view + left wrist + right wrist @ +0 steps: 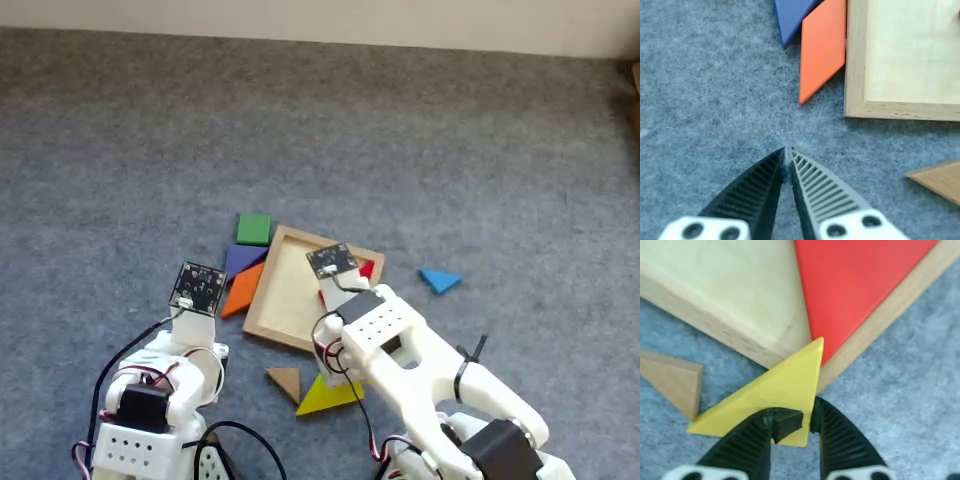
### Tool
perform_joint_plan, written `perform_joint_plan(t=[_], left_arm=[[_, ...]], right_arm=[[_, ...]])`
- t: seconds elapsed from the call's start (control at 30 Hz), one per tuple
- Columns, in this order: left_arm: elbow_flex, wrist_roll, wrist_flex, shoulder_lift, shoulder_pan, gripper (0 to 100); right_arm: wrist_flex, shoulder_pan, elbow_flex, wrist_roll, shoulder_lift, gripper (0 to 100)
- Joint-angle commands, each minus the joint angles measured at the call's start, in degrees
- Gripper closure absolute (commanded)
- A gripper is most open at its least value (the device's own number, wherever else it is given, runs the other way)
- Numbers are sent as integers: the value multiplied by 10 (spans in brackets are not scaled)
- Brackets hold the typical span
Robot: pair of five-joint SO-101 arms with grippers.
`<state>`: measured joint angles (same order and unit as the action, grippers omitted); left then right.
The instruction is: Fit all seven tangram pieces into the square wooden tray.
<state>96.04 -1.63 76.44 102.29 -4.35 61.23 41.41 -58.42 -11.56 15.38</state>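
While the grey worktop (150, 150) carries everything, the square wooden tray (290, 295) lies between the two arms with a red piece (860, 285) inside it. The right jaws pinch one edge of the yellow triangle (775, 390), whose tip overlaps the tray's corner. The left jaws, closed and empty, hang just short of the orange piece (822, 50) beside the tray. A wooden triangle (940, 182) lies near.

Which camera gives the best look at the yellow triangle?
The right wrist view: the yellow triangle is large there, its tip over a corner of the tray. The high view shows it small, partly hidden under the right arm.
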Motion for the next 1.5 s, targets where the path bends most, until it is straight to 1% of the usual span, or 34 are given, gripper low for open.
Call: perform_joint_plan(t=[0.0,0.1,0.2,0.27,0.37,0.47,0.6,0.73,0.8,0.9,1.0,1.03,1.1,1.23,1.47], left_arm=[[11,-5,1,13,5,995],[11,-5,1,13,5,995],[11,-5,1,13,5,995],[11,-5,1,13,5,995],[11,-5,1,13,5,995],[11,-5,1,13,5,995],[11,-5,1,13,5,995],[11,-5,1,13,5,995],[11,-5,1,13,5,995],[11,-5,1,13,5,995],[11,-5,1,13,5,995],[11,-5,1,13,5,995],[11,-5,1,13,5,995],[11,-5,1,13,5,995],[11,-5,1,13,5,995]], right_arm=[[7,-1,30,7,-24,980],[71,-1,92,7,-24,981],[100,-1,164,8,-25,982],[102,-1,199,18,-27,982],[96,-2,235,61,-32,983],[70,-9,249,72,-32,983],[35,-26,249,72,-29,983],[95,-16,252,68,-3,983],[120,-1,249,63,27,983],[123,38,247,12,68,983],[123,77,218,-20,80,983],[120,85,207,-25,78,983],[81,95,188,-37,73,983],[17,87,145,-46,45,983],[2,56,131,-41,-9,983]])
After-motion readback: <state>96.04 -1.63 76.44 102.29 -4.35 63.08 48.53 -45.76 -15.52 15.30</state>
